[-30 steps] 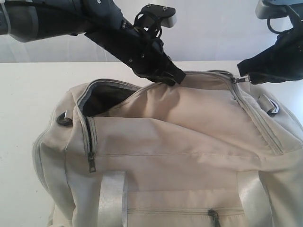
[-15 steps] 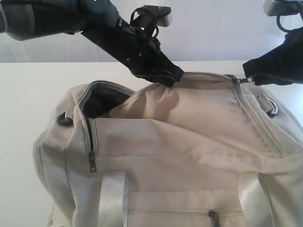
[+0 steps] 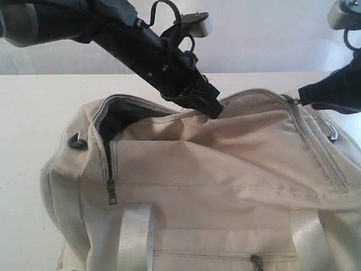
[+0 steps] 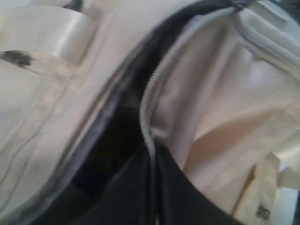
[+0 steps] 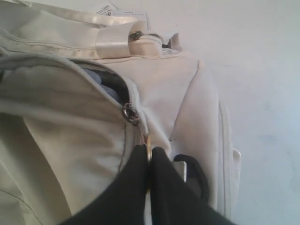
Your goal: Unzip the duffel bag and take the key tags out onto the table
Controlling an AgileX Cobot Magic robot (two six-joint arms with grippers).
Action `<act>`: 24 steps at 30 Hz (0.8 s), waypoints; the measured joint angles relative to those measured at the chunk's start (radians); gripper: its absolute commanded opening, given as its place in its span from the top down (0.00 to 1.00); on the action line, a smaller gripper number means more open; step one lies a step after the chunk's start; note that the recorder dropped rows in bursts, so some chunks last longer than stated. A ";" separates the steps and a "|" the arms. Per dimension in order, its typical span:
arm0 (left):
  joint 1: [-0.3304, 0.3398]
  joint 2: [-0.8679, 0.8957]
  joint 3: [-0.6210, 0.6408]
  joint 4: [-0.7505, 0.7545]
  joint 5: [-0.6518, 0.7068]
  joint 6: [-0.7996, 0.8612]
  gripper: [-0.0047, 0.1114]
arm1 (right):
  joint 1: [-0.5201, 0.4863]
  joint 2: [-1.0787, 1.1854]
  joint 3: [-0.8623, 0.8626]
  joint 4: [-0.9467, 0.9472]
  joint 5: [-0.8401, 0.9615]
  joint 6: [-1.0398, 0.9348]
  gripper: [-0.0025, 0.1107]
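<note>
Wrist views, not exterior, show grips: right gripper jaws clamped on zip ring, left gripper jaws pinching zip edge. Bag lies lengthwise across exterior view.

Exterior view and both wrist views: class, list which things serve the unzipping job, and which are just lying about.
In use: duffel bag; zipper pull, pinched by right gripper; left gripper, pinching the opening's edge; table. No key tags in sight.
Idle: front pocket zipper; webbing handle; side buckle.

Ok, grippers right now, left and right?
Left gripper: closed, pinching the top edge of the duffel bag.
Right gripper: closed on the zipper pull.
</note>
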 measured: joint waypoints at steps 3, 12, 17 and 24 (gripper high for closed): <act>0.000 -0.004 0.000 -0.100 0.042 0.088 0.96 | 0.000 0.002 0.000 -0.006 -0.004 0.000 0.98; 0.042 -0.075 0.000 -0.163 0.045 0.143 0.96 | 0.000 0.038 0.000 -0.018 -0.004 -0.002 0.98; 0.085 -0.088 0.000 -0.167 0.026 0.129 0.96 | 0.000 0.040 0.000 -0.008 0.003 -0.002 0.98; 0.111 -0.088 0.004 -0.165 0.030 0.113 0.96 | 0.000 0.038 0.000 -0.005 0.057 0.002 0.98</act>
